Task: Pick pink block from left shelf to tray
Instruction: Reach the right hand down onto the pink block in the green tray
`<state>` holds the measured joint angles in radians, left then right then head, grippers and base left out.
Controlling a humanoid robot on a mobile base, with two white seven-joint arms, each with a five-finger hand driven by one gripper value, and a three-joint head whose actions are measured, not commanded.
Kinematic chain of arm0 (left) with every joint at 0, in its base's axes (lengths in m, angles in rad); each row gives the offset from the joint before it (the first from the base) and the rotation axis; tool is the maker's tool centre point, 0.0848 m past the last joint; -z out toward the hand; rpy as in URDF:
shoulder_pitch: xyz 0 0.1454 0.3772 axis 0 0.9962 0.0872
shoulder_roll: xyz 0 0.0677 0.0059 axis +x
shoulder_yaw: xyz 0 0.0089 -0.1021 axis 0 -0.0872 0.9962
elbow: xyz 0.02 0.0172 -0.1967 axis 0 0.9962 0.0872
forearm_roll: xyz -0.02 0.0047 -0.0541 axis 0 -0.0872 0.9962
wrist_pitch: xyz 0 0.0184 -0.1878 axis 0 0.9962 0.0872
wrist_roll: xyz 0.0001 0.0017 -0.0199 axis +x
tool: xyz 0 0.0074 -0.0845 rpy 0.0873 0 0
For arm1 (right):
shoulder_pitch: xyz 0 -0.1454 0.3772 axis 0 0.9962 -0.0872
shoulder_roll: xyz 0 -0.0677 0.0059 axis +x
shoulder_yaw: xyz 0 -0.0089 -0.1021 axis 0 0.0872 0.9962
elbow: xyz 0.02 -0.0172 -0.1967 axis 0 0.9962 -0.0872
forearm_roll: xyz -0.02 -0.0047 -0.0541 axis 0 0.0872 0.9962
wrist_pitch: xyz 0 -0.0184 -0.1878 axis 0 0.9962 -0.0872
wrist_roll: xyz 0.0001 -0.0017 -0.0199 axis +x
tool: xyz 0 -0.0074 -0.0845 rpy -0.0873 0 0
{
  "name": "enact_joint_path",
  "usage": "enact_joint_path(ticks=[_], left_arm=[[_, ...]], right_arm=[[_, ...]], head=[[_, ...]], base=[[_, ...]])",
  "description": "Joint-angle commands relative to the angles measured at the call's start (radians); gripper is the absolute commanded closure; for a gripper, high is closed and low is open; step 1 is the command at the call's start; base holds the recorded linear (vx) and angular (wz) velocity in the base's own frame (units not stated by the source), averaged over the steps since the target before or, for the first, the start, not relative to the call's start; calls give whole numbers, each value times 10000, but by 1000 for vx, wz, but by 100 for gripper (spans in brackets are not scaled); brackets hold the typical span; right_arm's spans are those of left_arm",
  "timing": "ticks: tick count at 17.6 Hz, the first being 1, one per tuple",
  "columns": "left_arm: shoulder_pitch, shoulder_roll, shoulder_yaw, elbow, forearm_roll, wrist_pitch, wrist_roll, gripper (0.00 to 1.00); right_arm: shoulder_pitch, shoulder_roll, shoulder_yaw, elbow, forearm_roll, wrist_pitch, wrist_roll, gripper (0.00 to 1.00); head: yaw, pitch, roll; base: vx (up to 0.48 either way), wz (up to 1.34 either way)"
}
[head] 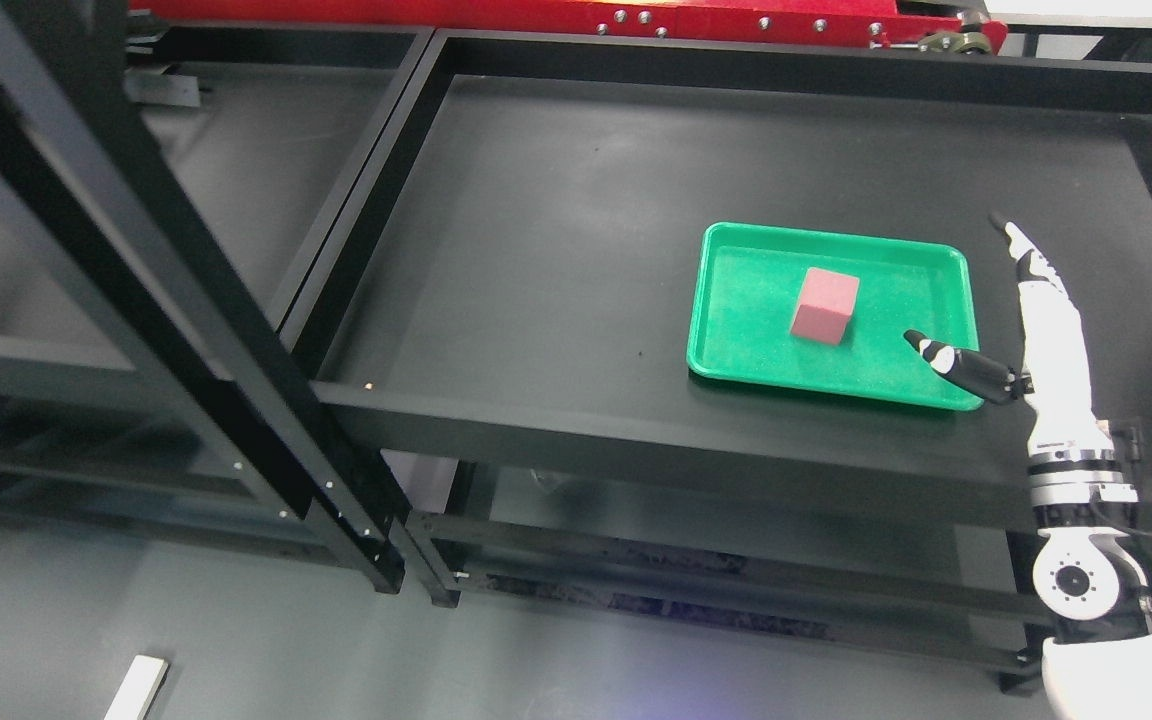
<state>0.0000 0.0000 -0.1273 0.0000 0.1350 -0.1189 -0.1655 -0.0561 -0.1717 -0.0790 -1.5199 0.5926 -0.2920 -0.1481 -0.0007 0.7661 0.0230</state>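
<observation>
A pink block (825, 306) sits inside the green tray (736, 300), near its middle, on the black shelf top. My right hand (981, 310) rises from the lower right, just beside the tray's right edge. Its fingers (1021, 255) are stretched out straight and the thumb (941, 358) points left over the tray's near right corner. The hand holds nothing and stands clear of the block. The left arm does not show.
The black shelf (556, 200) has a raised rim all round. A second black shelf (236, 150) stands to its left, behind a slanted black post (136, 250). A small white piece (136, 686) lies on the grey floor at the lower left.
</observation>
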Motion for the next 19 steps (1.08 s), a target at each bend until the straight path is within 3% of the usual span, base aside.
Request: enact_joint_path(ticks=[1, 19], left_arm=[[200, 174, 0, -175, 0, 8, -1, 0], [200, 174, 0, -175, 0, 8, -1, 0]], right_arm=[[9, 14, 39, 28, -5, 265, 757, 1], [55, -108, 1066, 411, 209, 1063, 2493, 1]], head=[[0, 0, 0], [0, 0, 0]], base=[[216, -134], [123, 12]])
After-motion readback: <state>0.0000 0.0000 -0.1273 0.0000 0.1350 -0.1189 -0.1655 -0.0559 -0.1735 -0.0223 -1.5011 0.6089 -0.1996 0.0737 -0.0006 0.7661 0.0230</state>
